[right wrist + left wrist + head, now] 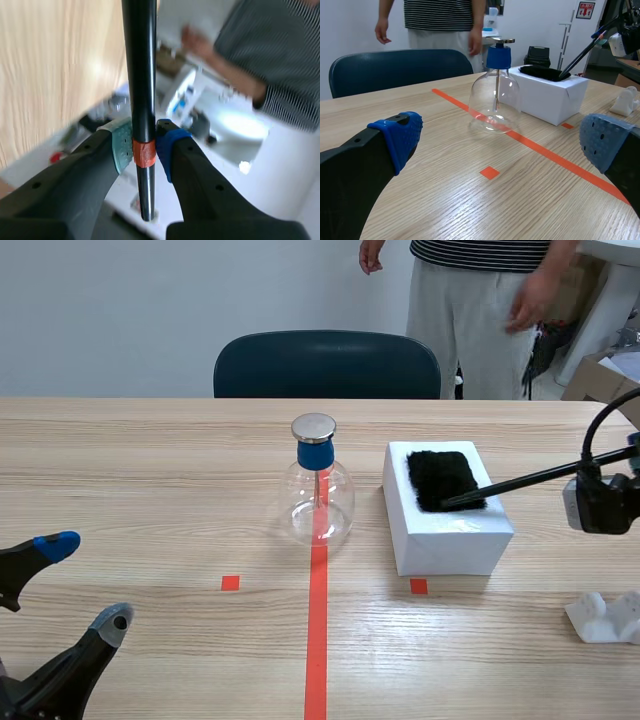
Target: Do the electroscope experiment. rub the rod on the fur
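Observation:
A black rod (520,480) slants from my right gripper (634,452) down to the black fur (443,478), its tip touching the fur's near right edge. The fur lies on top of a white box (450,535). In the right wrist view my right gripper (144,150) is shut on the rod (138,75) at its orange tape band. The electroscope flask (319,495), clear glass with a blue collar and metal disc, stands left of the box. My left gripper (70,585) stays open at the near left, far from the flask (494,100), the box (547,97) and the fur (542,73).
A white plastic holder (605,618) lies at the near right. A dark blue chair (327,365) stands behind the table, and a person (480,310) stands beyond it. Boxes sit at the far right.

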{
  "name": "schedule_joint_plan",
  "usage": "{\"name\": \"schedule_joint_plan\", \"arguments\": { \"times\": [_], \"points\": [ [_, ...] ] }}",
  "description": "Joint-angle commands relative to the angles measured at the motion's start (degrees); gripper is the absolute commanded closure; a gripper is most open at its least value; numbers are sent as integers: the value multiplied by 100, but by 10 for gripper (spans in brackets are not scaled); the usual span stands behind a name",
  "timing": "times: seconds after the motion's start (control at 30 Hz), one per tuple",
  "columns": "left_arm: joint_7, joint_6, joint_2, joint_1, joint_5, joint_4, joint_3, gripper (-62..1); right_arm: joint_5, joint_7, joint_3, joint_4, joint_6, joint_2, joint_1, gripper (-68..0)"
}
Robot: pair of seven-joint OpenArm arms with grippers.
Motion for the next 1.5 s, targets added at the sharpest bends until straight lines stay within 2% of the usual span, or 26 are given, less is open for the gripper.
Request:
{"name": "schedule_joint_plan", "arguments": {
  "times": [0.0,0.13,0.37,0.63,0.73,0.77,0.87,1.17,1.23,1.3,1.47],
  "points": [
    [-98,-11,-50,-31,-37,83,-20,-623,-4,-262,37,52,26,76,68,-102],
    [-98,-11,-50,-31,-37,83,-20,-623,-4,-448,37,52,26,76,68,-102],
    [-98,-11,-50,-31,-37,83,-20,-623,-4,-90,37,52,15,76,68,-102],
    [-98,-11,-50,-31,-37,83,-20,-623,841,-55,39,98,-7,111,66,-102],
    [-98,-11,-50,-31,-37,83,-20,-623,1342,-175,50,243,-197,114,0,-102],
    [-98,-11,-50,-31,-37,83,-20,-623,1504,-208,52,328,-289,127,-37,-102],
    [-98,-11,-50,-31,-37,83,-20,-623,1862,-229,96,723,-306,131,-245,-102],
    [-98,-11,-50,-31,-37,83,-20,-623,2159,-203,258,2341,-308,125,-1357,-102],
    [-98,-11,-50,-31,-37,83,-20,-623,2208,-175,275,2669,-472,122,-1681,-102],
    [-98,-11,-50,-31,-37,83,-20,-623,2286,-144,275,2942,-813,120,-2022,-102],
    [-98,-11,-50,-31,-37,83,-20,-623,2286,81,275,3427,-1427,52,-2898,-102]
  ]
}}
